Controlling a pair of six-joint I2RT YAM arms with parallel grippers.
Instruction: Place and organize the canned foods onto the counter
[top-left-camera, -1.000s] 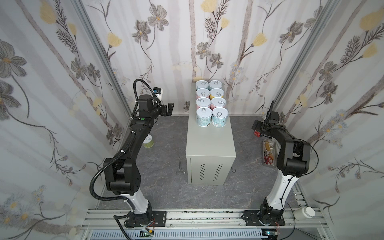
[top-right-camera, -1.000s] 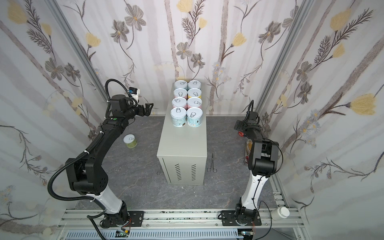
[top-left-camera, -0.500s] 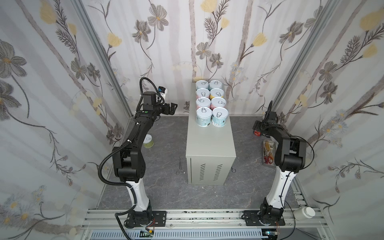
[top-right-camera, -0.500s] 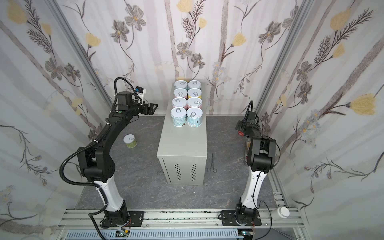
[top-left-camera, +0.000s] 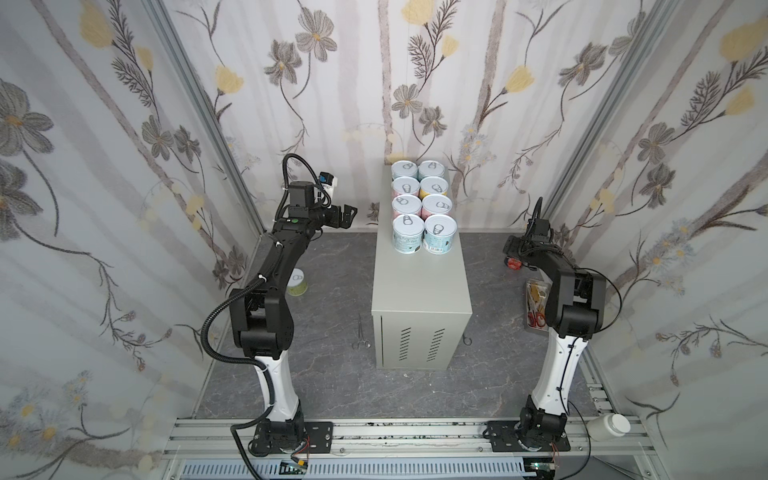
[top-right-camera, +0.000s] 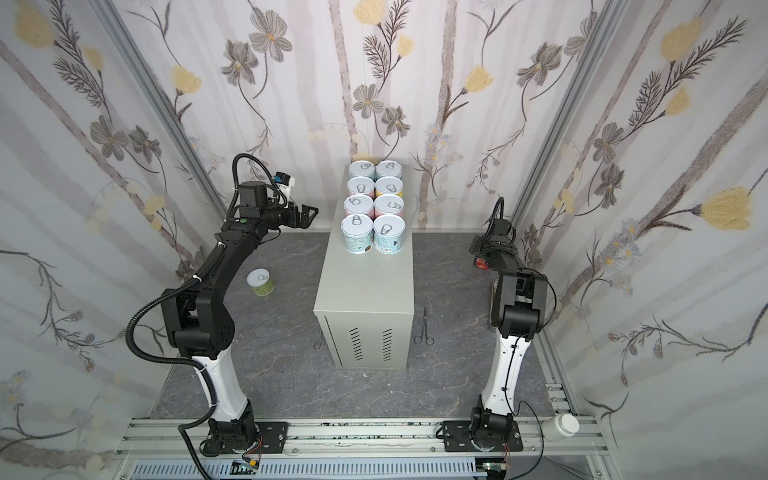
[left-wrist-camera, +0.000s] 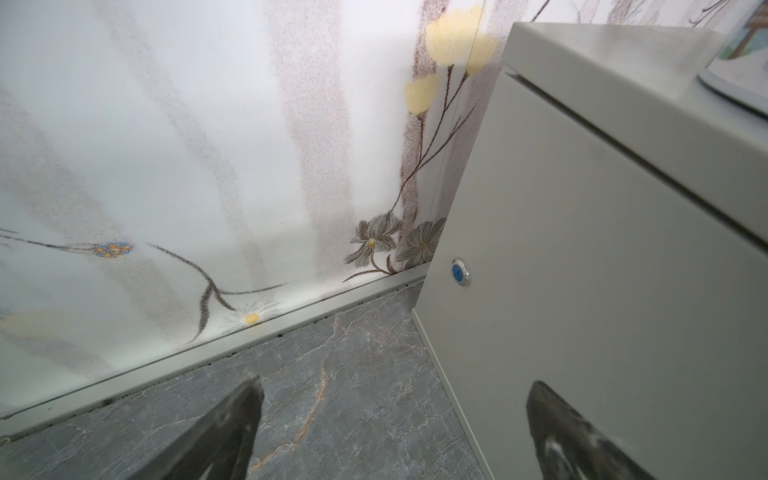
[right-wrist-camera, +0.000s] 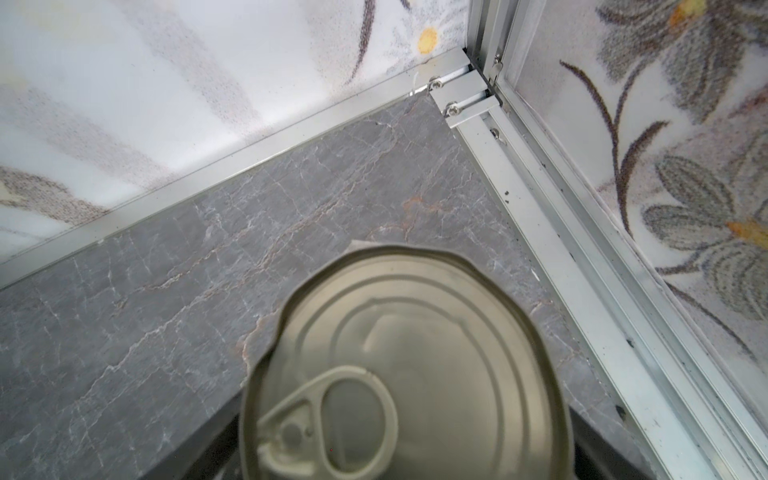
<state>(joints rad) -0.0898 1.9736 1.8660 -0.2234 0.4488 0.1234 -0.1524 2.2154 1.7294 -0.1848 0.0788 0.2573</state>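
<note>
Cabinet (top-left-camera: 422, 282): painted sheet metal, matt light grey, smooth.
Tabletop (top-left-camera: 332, 266) under cabinet: grey veined stone-look, faint sheen.
Short cans (top-left-camera: 408, 226) on cabinet: smooth white lids, printed labels.
Can (right-wrist-camera: 415, 353) right of cabinet: bare dull metal lid, ribbed.
Frame rail (right-wrist-camera: 561, 232) right of cabinet: brushed aluminium.

My left arm (top-left-camera: 272, 266) rises from its base, folds at the elbow and reaches forward. The wrist sits level just behind my left tool (top-left-camera: 350, 215), which points sideways toward my other arm. Its jaws stand wide apart; in the wrist view both fingers (left-wrist-camera: 226, 432) show, well apart from each other. My right arm (top-left-camera: 571, 291) stands upright and bends over at the elbow, above and behind my right tool (top-left-camera: 512, 250), which hangs low and points downward. Its jaws, too, stand wide apart.
</note>
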